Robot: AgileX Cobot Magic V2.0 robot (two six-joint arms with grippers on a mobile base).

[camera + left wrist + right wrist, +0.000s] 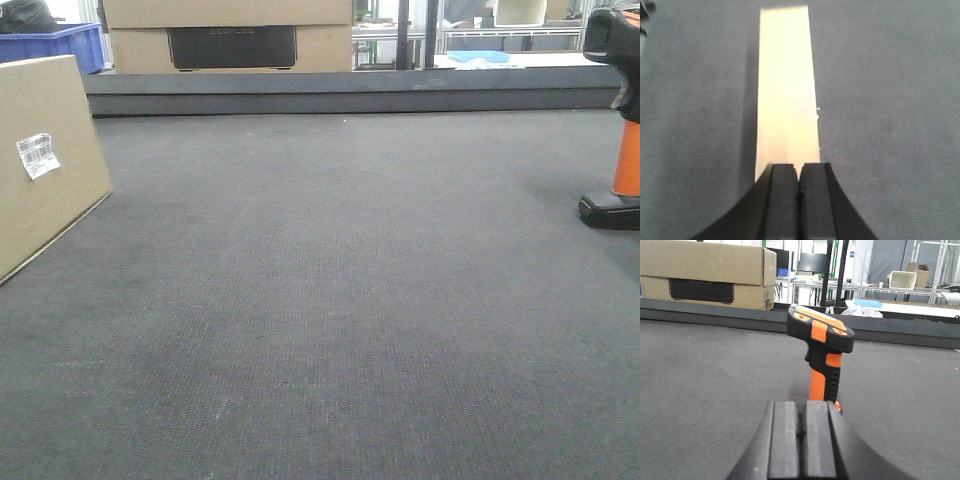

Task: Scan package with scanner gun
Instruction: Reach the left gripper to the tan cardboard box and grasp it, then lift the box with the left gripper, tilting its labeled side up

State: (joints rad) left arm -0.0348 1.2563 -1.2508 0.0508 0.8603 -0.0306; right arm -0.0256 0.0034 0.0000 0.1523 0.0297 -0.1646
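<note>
Package (45, 165) stands on the grey mat (330, 300) at 9 o'clock in the front view. It is a plain tan box standing on a thin side. Its wide face has a small white sticker (38, 155) with black lines on it. Part of the package is cut off by the edge of the picture.

Far away from it, at 3 o'clock in the same view, the scanner (618, 120) stands up on its flat black foot. Its stem is bright orange and its head is black. The mat between the two is bare.

At 12 o'clock, past the far edge of the mat, sits a big box (230, 35) with a black panel. At 11 o'clock is a blue bin (60, 45).

The left claw (799, 172) looks down at a slant from above. Its two black fingers are pressed together and hold nothing. The thin top of the package (786, 90) runs from the claw tips up toward 12 o'clock. I cannot tell if the claw touches it.

The right claw (801, 412) is low over the mat. Its fingers are closed too, with nothing between them. The scanner (822, 340) stands just past the tips, toward 12 o'clock, with an orange stripe on top of its head. The claw is not gripping it. The big box (710, 272) shows at 10 o'clock in this view.
</note>
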